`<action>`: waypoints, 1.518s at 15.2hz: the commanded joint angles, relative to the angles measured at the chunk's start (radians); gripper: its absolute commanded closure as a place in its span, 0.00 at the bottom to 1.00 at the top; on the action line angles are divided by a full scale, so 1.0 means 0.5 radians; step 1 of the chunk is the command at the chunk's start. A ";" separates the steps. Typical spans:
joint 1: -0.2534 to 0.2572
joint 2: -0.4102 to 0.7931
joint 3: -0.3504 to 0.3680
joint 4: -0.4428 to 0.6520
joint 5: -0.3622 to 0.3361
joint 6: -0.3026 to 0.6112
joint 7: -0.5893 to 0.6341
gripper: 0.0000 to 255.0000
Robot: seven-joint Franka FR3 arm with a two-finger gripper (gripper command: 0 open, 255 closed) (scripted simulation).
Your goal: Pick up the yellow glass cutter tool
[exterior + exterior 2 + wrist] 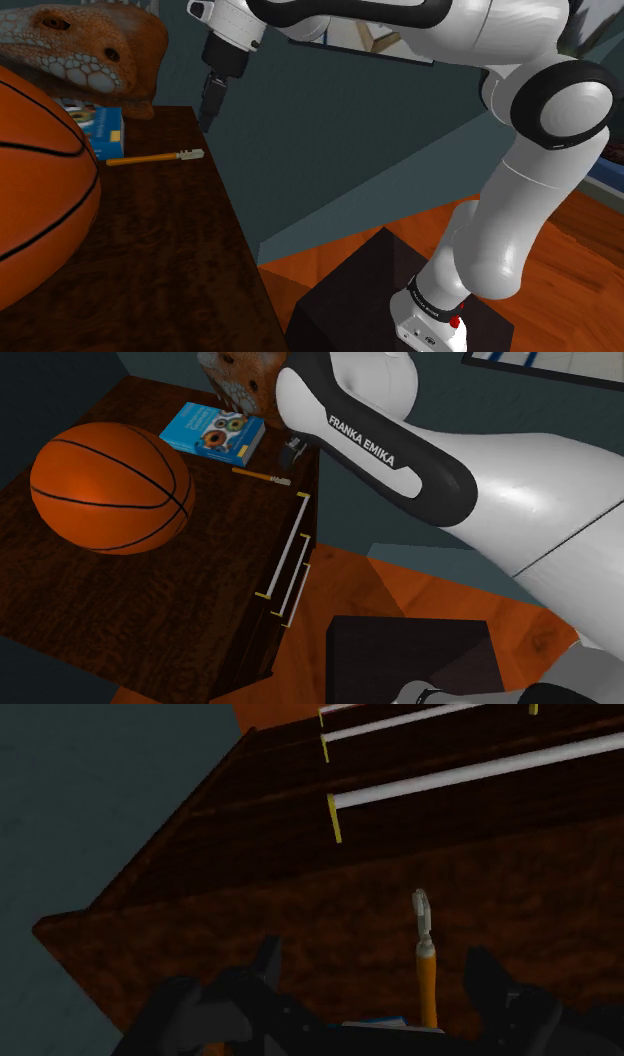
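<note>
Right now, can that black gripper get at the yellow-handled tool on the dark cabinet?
Probably yes. The gripper hangs open above the glass cutter, which lies alone near the edge of the cabinet top, apart from the basketball and book. Nothing stands between.

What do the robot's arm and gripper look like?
The arm has glossy white rounded links and dark joints; a dark band reads FRANKA EMIKA in white. The gripper is all black. A small red button sits near the base.
</note>
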 commanded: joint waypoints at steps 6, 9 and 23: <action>0.141 0.295 0.133 0.315 -0.061 -0.029 -0.190 0.00; 0.140 0.288 0.133 0.226 -0.053 0.052 -0.209 0.00; 0.137 0.293 0.133 0.102 -0.041 0.176 -0.241 1.00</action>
